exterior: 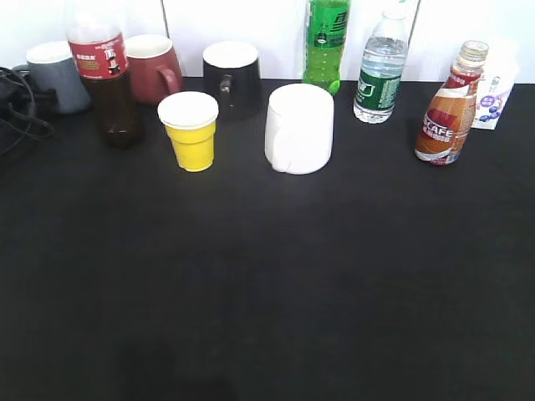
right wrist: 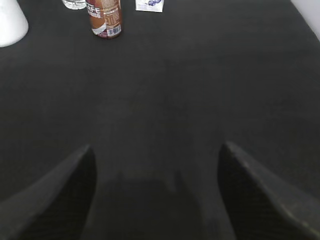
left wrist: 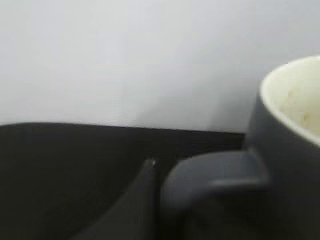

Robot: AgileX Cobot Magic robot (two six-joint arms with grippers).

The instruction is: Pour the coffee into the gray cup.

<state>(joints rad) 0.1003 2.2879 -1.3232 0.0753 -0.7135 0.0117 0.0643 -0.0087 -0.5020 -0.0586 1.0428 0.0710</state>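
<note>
The coffee bottle [exterior: 449, 107], with light-brown liquid and a red-orange "CAFE" label, stands upright at the back right; it also shows at the top of the right wrist view [right wrist: 104, 18]. The gray cup [exterior: 57, 75] stands at the far back left. In the left wrist view the cup [left wrist: 285, 150] fills the right side, cream inside, with its handle [left wrist: 210, 175] toward me. My left gripper [left wrist: 157, 167] has one finger pressed against the handle; the other finger is hidden. My right gripper [right wrist: 155, 150] is open and empty, high over the table, well short of the coffee.
In the back row stand a dark cola bottle [exterior: 104, 75], a dark-red mug [exterior: 155, 67], a black mug [exterior: 231, 75], a yellow cup [exterior: 191, 129], a white mug [exterior: 299, 127], a green bottle [exterior: 326, 42], a water bottle [exterior: 380, 71] and a small carton [exterior: 495, 92]. The black thing with cables [exterior: 15, 109] at the far left is my left gripper.
</note>
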